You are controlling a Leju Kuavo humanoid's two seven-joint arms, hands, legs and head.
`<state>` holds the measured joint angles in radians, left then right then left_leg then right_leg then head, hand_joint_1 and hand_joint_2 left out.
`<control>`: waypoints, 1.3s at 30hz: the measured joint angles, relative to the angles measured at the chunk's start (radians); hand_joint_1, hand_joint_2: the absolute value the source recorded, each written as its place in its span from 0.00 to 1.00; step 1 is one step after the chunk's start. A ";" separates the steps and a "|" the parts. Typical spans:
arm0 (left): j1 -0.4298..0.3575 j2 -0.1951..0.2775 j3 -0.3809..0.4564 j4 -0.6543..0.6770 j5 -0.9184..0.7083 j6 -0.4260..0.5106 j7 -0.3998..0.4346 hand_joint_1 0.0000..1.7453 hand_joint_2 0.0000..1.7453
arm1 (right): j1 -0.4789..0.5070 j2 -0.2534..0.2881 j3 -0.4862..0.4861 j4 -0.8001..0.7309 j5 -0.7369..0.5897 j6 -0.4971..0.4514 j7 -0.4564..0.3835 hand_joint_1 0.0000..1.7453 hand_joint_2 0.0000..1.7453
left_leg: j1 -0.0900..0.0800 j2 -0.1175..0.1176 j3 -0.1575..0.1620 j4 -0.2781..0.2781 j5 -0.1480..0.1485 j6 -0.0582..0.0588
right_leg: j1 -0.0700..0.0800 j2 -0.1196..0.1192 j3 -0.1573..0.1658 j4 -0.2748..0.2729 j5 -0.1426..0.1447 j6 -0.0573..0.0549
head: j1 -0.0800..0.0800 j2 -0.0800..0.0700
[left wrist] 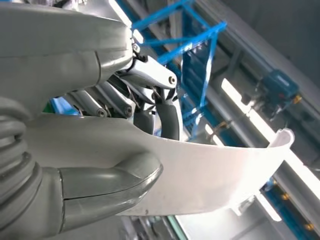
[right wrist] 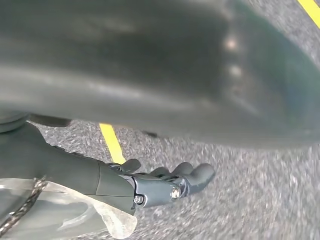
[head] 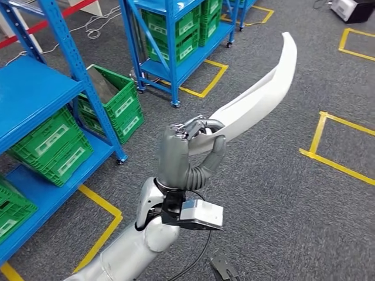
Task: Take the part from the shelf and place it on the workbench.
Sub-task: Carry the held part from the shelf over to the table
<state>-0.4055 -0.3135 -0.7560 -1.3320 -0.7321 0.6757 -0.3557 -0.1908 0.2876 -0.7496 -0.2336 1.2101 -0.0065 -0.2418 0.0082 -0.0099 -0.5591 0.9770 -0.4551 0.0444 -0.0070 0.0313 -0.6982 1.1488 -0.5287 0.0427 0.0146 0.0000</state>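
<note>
left arm: silver, reaching up from low in the head view | left hand: grey, gripping the long curved white plastic part at its near end, thumb under, fingers over | right hand: hanging above the grey carpet, fingers extended and holding nothing

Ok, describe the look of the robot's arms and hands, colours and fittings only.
The left arm is glossy silver with a rounded joint; a black cable runs beneath. Its left hand is matte grey with a ribbed thumb base and metallic linkages. A white-and-black camera box sits at the wrist. The right hand is dark grey.
</note>
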 joint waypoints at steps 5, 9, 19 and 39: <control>0.001 0.000 0.000 0.008 0.000 0.000 0.000 1.00 1.00 | 0.003 0.000 0.000 -0.003 0.000 0.000 0.000 0.00 0.00 | 0.002 0.077 0.000 0.006 -0.008 -0.011 | -0.015 -0.050 0.007 0.009 0.029 0.021 | 0.001 0.000; 0.000 0.000 0.000 0.009 0.000 0.000 0.000 1.00 1.00 | -0.001 0.000 0.000 -0.004 0.000 0.000 0.000 0.00 0.00 | -0.010 0.111 0.000 0.021 -0.020 -0.035 | -0.007 -0.106 0.099 -0.148 0.068 0.000 | -0.003 0.000; 0.002 0.004 0.001 0.011 0.001 0.001 0.000 1.00 1.00 | 0.003 0.000 0.000 -0.005 0.000 0.000 0.000 0.00 0.00 | -0.001 0.014 -0.115 0.297 -0.140 -0.043 | 0.000 0.029 0.091 -0.145 0.079 -0.044 | -0.011 0.000; -0.003 -0.002 0.000 0.012 0.000 0.003 0.000 1.00 1.00 | 0.000 0.006 0.001 -0.010 0.000 -0.001 0.000 0.00 0.00 | -0.002 0.108 0.006 0.028 -0.033 -0.034 | -0.011 -0.097 0.082 -0.140 0.075 0.010 | -0.006 0.000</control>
<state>-0.4081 -0.3158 -0.7561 -1.3195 -0.7322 0.6786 -0.3554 -0.1907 0.2939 -0.7486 -0.2434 1.2100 -0.0071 -0.2417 0.0057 0.0983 -0.5528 1.0053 -0.4882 0.0102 -0.0175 -0.0656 -0.6158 1.0083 -0.4537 0.0526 0.0088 0.0000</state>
